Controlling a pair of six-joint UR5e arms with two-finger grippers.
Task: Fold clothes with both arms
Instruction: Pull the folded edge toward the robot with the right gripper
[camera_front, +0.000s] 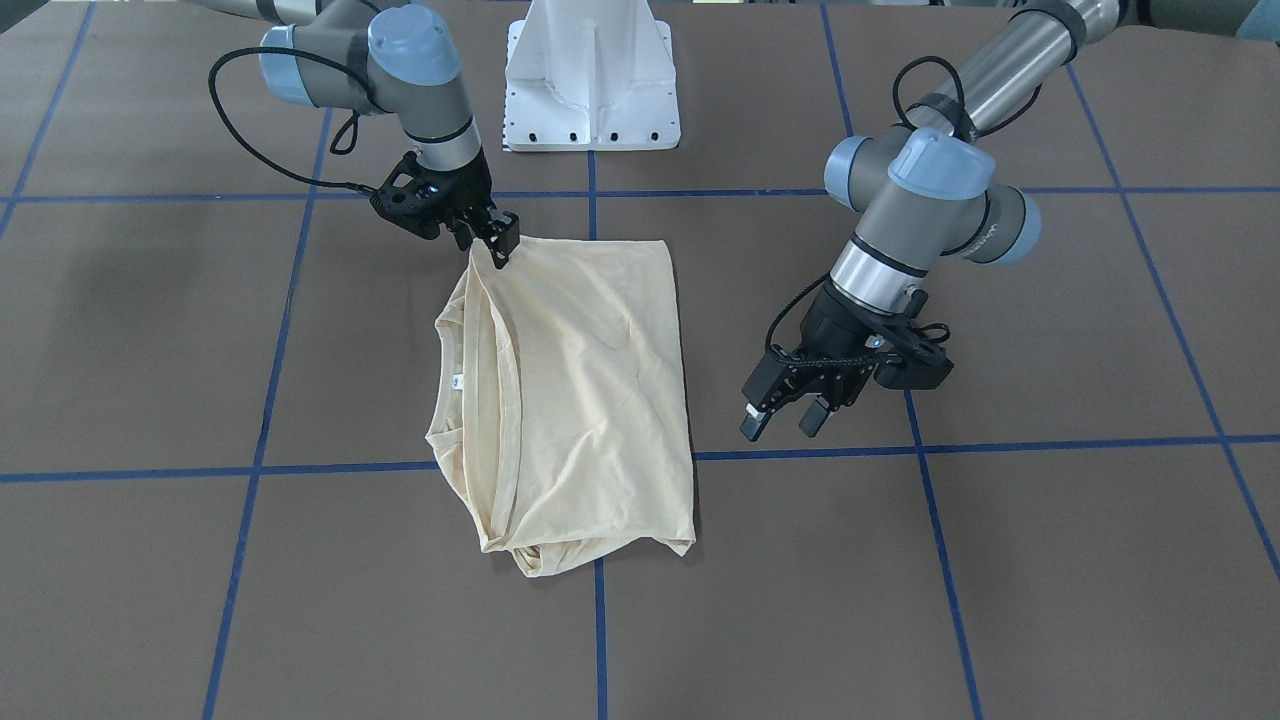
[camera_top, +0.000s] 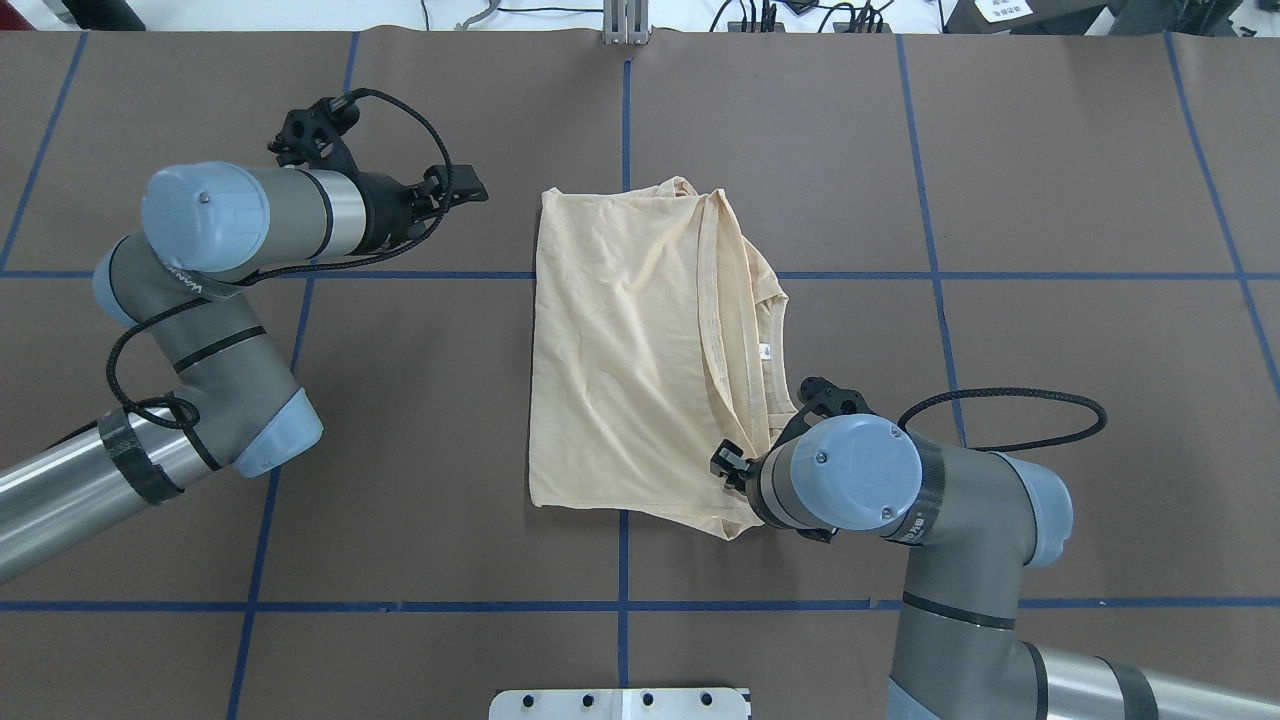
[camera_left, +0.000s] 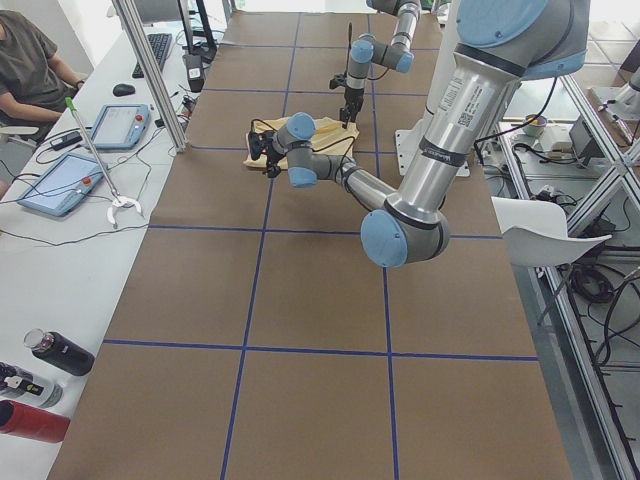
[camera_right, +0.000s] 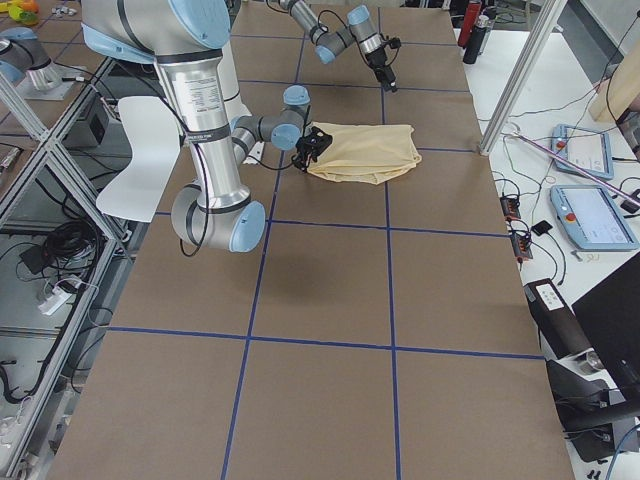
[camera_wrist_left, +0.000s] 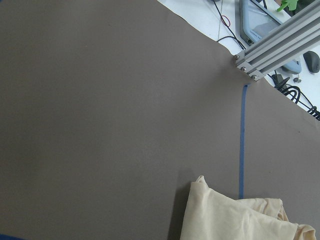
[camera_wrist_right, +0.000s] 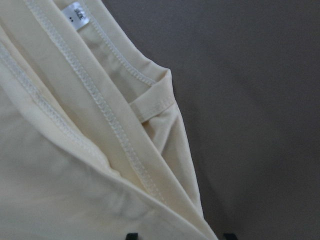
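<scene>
One broad brown table (camera_top: 1050, 150) fills every view, ruled into large squares by blue tape lines (camera_top: 625, 130). Along its far side from the robot runs a white bench (camera_left: 60, 260) behind aluminium posts, and a person (camera_left: 30, 60) sits at it. The left arm (camera_top: 220, 330) and the right arm (camera_top: 960, 560), silver-grey with light blue caps, reach in from either side of the white pedestal (camera_front: 590, 90). A white chair (camera_right: 150, 150) stands off the table behind the robot.

The pale yellow T-shirt (camera_top: 620, 350) lies folded into a rough rectangle at the middle of the table, between the two sets of jaws, with its neckline turned toward the right ones.

The left gripper (camera_front: 781, 426) hangs just off the shirt's plain folded edge without touching the cloth, and its jaws are spread and hold nothing.

The right gripper (camera_front: 500, 245) points down at the shirt's corner on the collar side, nearest the pedestal. In its wrist view the two dark fingertips (camera_wrist_right: 131, 237) stand parted, with the stitched edge of the corner running into the gap. They are not clenched, and whether either pad touches the cloth cannot be told.

Two tablet-like pendants (camera_right: 595, 215) lie on the bench, and bottles (camera_left: 60, 352) stand at its end. The small white neck label (camera_top: 766, 351) sits inside the collar, a little beyond the right jaws.
</scene>
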